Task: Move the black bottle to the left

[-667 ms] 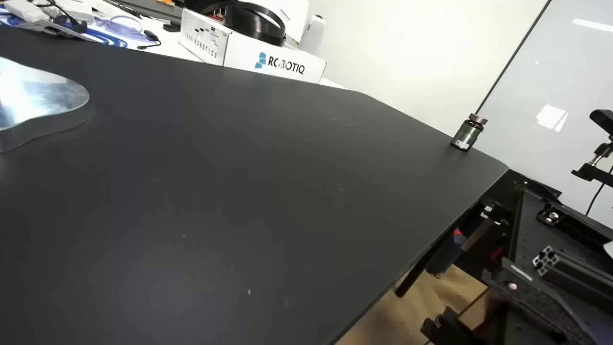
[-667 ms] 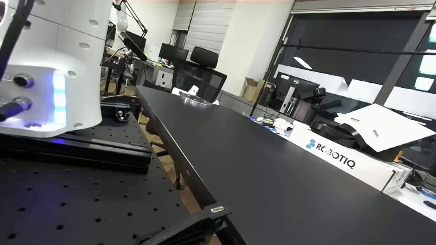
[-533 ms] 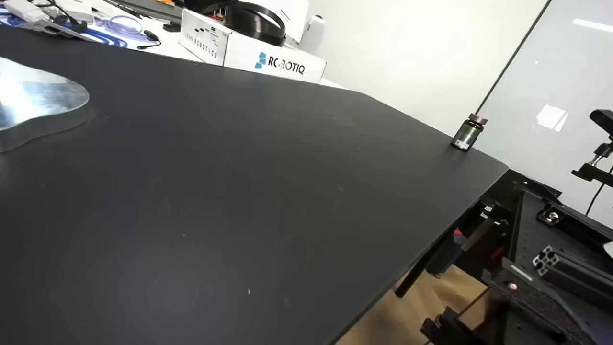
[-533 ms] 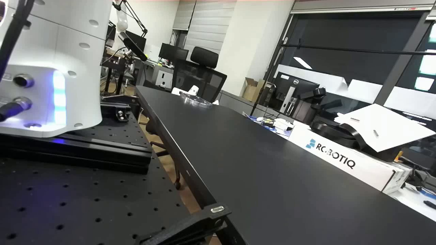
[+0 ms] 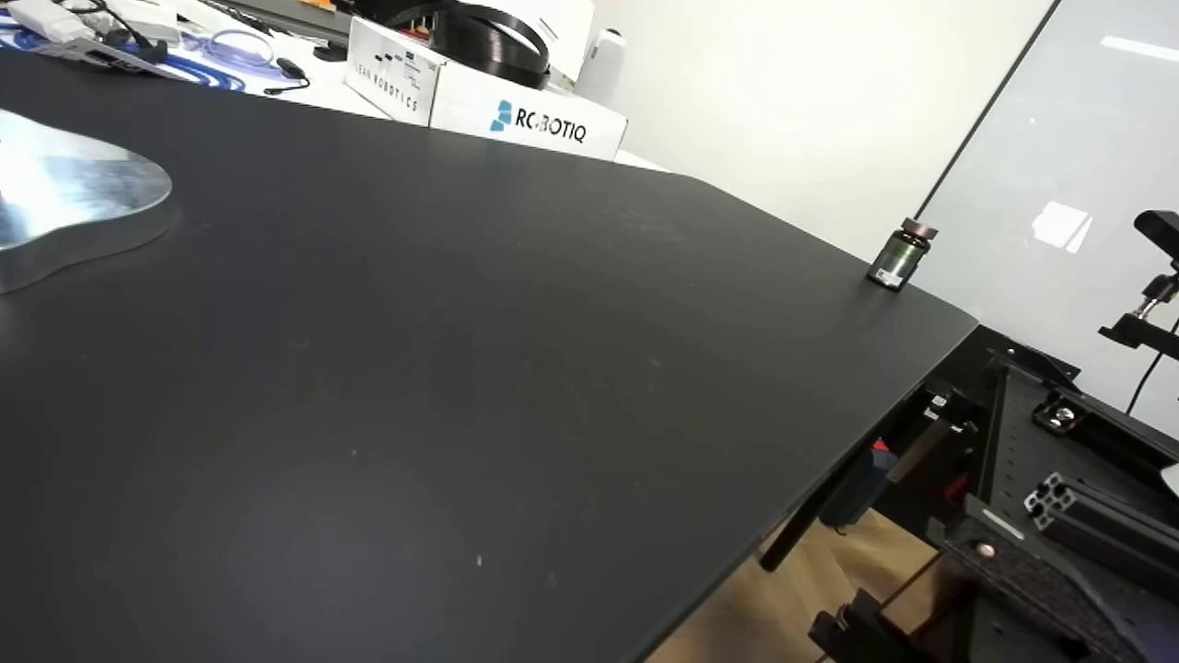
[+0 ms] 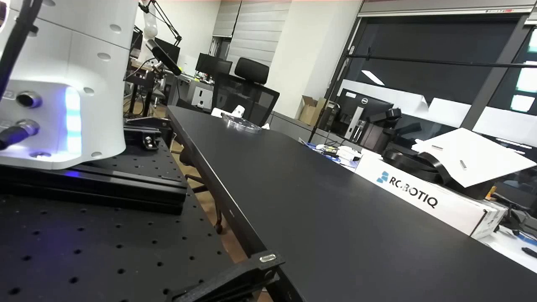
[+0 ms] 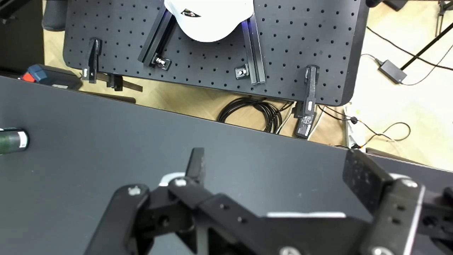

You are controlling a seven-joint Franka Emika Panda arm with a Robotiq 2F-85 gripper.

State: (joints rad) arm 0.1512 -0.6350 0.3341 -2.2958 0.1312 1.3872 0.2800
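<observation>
The black bottle (image 5: 898,260), dark and greenish with a brownish cap and a white label patch, stands upright on the dark table near its far right corner in an exterior view. In the wrist view the bottle (image 7: 13,141) shows at the left edge, partly cut off by the frame. My gripper (image 7: 277,170) is open, with its two fingers wide apart and only table surface between them. The bottle is well to the left of the fingers in the wrist view, apart from them. The gripper is out of both exterior views.
A shiny silver flat object (image 5: 87,184) lies on the black table (image 5: 516,387) at the left. A white Robotiq box (image 5: 530,115) stands beyond the table edge. The white robot base (image 6: 96,105) stands on a perforated black plate (image 7: 205,67), across a gap from the table.
</observation>
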